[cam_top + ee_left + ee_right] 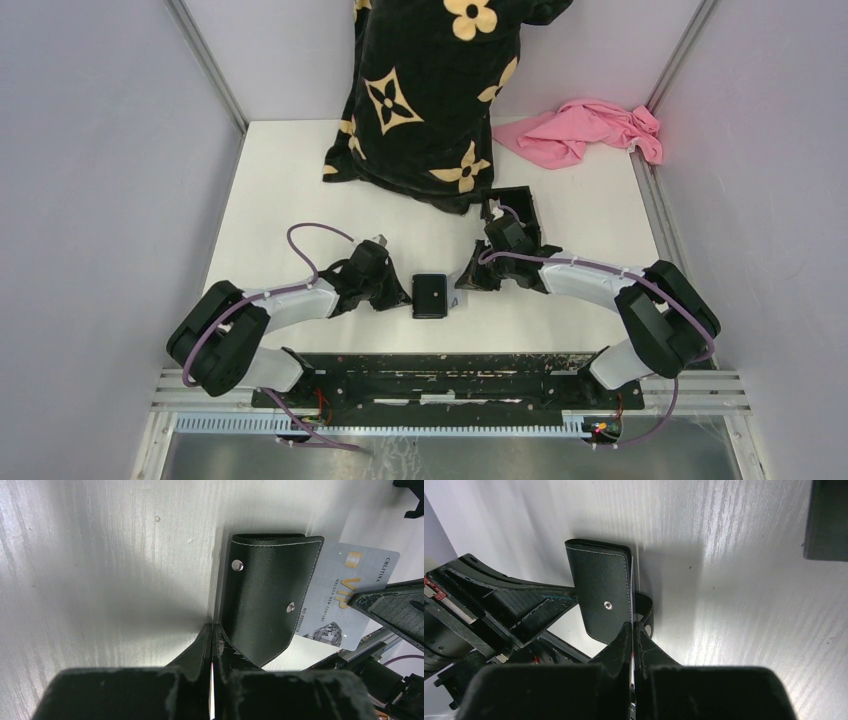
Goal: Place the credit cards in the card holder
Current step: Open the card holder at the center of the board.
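The black card holder (430, 296) lies on the white table between both grippers, snap side up (270, 595) (601, 590). A whitish-grey credit card (350, 590) sticks out from under its right side at a slant. My right gripper (631, 624) is shut on that card, which shows edge-on between its fingers. One of the right fingers (395, 607) lies across the card's outer end. My left gripper (212, 626) is shut, tips against the holder's left edge. A thin pale strip runs into its tips, and I cannot tell whether it is gripped. In the top view the left gripper (400, 297) and right gripper (462, 283) flank the holder.
A black cloth with cream flowers (425, 90) hangs over the table's back. A pink cloth (590, 130) lies at the back right. A black shallow tray (515, 205) (826, 520) sits just behind the right gripper. Side walls close in left and right.
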You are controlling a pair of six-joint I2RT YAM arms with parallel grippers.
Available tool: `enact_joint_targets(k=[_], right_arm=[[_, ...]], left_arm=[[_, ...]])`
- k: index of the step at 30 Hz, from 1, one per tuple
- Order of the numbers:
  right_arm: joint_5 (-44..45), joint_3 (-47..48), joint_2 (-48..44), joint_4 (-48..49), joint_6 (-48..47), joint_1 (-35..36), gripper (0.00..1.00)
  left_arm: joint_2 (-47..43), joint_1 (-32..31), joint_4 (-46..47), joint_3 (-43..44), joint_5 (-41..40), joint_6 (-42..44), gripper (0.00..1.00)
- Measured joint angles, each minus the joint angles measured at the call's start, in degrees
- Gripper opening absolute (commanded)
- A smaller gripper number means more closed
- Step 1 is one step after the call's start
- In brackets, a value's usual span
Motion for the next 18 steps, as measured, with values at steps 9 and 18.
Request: enact_joint_targets(k=[9, 18], right_arm=[[-3.15, -2.51, 0.09, 4.52, 1.42, -1.11, 0.01], [-5.27, -4.87, 0.39, 9.18, 2.84, -1.62, 0.01]], left_arm=[[0.11, -0.09, 0.02, 0.0, -0.09, 0.0, 0.03], [0.07, -0.11, 0.02, -0.02, -0.17, -0.02, 0.03]])
